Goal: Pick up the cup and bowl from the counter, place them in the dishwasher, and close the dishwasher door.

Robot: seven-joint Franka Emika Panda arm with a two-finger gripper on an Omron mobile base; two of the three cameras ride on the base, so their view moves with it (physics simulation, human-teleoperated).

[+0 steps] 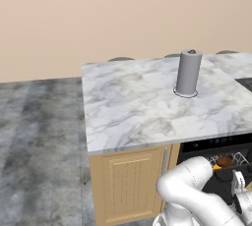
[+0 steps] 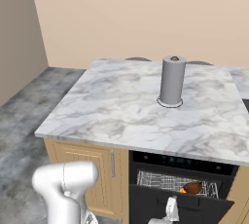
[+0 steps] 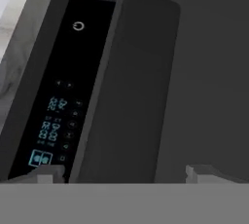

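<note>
Gripper [image 3: 119, 172]: jaws wide, holding nothing, close against dishwasher door [image 3: 131, 96] | door ajar beside lit control panel [image 3: 58, 96] | bowl [image 2: 193, 187], cup [image 2: 183, 190] on rack behind door (counter [image 2: 121, 111] cleared of both) | Risk: off-centre push slips, door stays unlatched.

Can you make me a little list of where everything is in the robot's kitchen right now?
cup: a bit of yellow in the dishwasher rack, beside the bowl
bowl: dark brown, lying in the white wire rack
counter: marble top, the grey cylinder standing on it
dishwasher: under the counter, its control strip lit
dishwasher door: black panel, partly open, not shut yet
gripper: open, holding nothing, down in front of the door
</note>
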